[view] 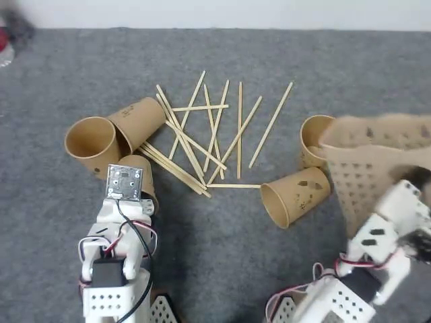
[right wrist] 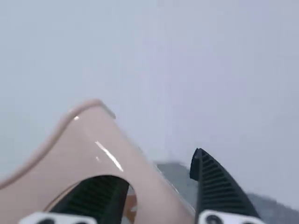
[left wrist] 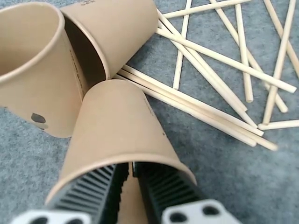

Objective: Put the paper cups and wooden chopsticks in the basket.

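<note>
Five paper cups (view: 91, 142) lie on the grey carpet (view: 222, 269). The nearest cup (left wrist: 121, 126) is on its side with the left gripper (left wrist: 128, 170) at its mouth. The jaws are shut, with nothing between them. In the high view the left arm (view: 118, 229) covers them.

A second cup (left wrist: 32, 70) and a third cup (left wrist: 112, 32) touch it, and the wooden chopsticks (view: 209, 134) lie crossed just beside them, a few ends hidden behind the nearest cup.

A fourth cup (view: 296, 195) lies near the basket (view: 377, 178), and a fifth cup (view: 311, 140) is half hidden by the basket's wall. The basket is blurred, tilted and cut off at the frame's edge. The right gripper (right wrist: 156, 172) is closing on its rim, one finger inside, one outside.

Dark marks on the cups are too small to read.
</note>
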